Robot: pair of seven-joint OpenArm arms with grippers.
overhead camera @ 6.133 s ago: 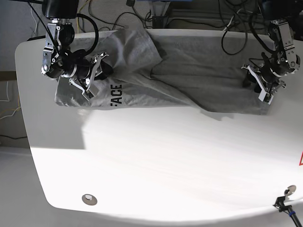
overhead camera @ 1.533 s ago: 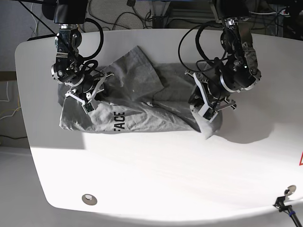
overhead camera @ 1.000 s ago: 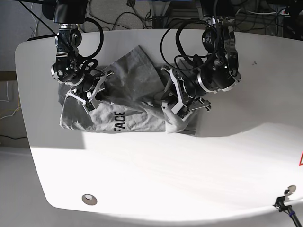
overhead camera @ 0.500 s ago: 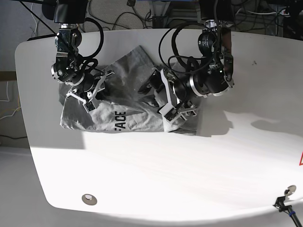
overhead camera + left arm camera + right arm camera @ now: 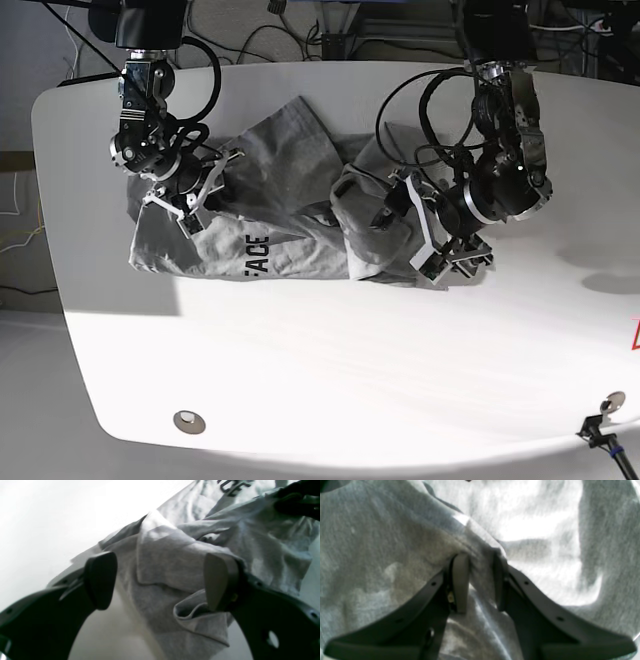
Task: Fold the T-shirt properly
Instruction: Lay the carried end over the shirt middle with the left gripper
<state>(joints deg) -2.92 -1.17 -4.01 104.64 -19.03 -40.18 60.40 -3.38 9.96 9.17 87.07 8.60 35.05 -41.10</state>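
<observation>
The heather-grey T-shirt [image 5: 290, 175] lies bunched at the table's back left, its right side folded over the middle. Black letters "FACE" [image 5: 257, 255] show near its front edge. My right gripper [image 5: 188, 195] is shut on a fold of the T-shirt's left part; the right wrist view shows the pinched fold [image 5: 480, 562] between both fingers [image 5: 460, 580]. My left gripper [image 5: 418, 235] is open at the T-shirt's right edge. In the left wrist view the left gripper [image 5: 160, 580] has its jaws wide apart over the cloth [image 5: 165, 562], with a hem fold lying well below the right finger [image 5: 216, 580].
The white table [image 5: 330, 350] stretches in front of and to the right of the shirt. A round fitting [image 5: 187, 421] sits near its front left edge and a small clamp [image 5: 610, 405] at the front right. Cables [image 5: 300, 35] lie behind the table.
My left gripper carried the shirt's right side leftwards over the middle, let it go and drew back to the right. My right gripper kept its hold at the left.
</observation>
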